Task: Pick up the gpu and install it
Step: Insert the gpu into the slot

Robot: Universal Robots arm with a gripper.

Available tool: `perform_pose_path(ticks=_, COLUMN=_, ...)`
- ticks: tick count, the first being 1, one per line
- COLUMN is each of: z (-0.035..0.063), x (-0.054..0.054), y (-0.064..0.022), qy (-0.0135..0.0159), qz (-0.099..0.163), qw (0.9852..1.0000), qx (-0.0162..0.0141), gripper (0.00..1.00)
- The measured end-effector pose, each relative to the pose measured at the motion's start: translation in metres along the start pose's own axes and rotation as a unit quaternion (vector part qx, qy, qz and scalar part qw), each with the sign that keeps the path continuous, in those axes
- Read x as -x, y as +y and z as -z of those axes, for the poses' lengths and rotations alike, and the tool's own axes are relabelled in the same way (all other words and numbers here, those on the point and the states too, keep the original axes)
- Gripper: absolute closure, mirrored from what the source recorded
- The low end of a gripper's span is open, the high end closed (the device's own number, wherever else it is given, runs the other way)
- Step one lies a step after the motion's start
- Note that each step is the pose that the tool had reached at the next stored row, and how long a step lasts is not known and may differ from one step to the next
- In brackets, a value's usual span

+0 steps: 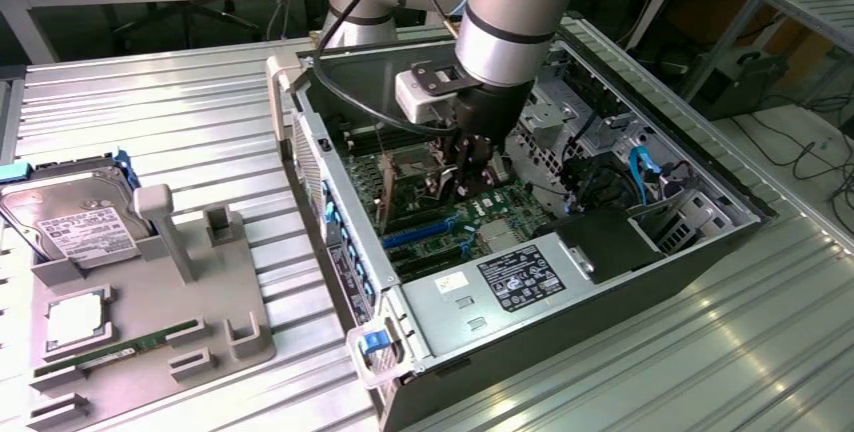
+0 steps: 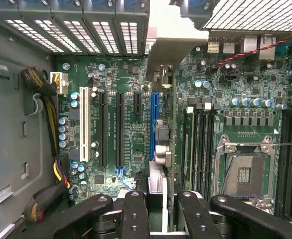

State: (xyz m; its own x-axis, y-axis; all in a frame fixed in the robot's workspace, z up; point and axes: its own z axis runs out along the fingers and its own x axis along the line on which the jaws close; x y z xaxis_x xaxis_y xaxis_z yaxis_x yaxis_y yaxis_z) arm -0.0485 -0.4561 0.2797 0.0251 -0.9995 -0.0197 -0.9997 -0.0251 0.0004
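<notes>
I see the arm reaching down into the open computer case (image 1: 694,242), a black metal box that lies on its side on a ribbed aluminium table (image 1: 174,132). The gripper (image 1: 470,174) is inside the case, above the green motherboard (image 1: 441,222). In the wrist view the black jointed fingers (image 2: 136,214) are clenched on the gpu (image 2: 158,144), which I see edge-on: a thin flat card standing upright between them, with its silver metal bracket towards the perforated back wall of the case. The card stands just above the long blue slot (image 2: 153,124), next to two black slots and one white slot (image 2: 83,124). If the card is already touching the blue slot, I cannot tell.

Beside the card there is the empty square processor socket (image 2: 244,174) with its shiny steel frame. A bundle of braided yellow and black cables (image 2: 49,104) runs along the grey wall.

On the exterior view's left, a grey plastic fixture (image 1: 160,322) holds a silver hard drive (image 1: 74,217) with white label, upright, and a slim green memory stick (image 1: 127,347) standing on its long edge.
</notes>
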Motion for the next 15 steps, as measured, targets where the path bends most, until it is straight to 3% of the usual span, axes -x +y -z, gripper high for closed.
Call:
perform_pose_path(ticks=6, z=-0.0111, x=0.000, y=0.0000, qy=-0.0001, qz=0.000, qw=1.0000, qx=0.0002, gripper=0.72)
perform_pose_path(ticks=15, z=-0.0154, x=0.000, y=0.0011, qy=0.0001, qz=0.000, qw=1.0000, qx=0.0004, gripper=0.72)
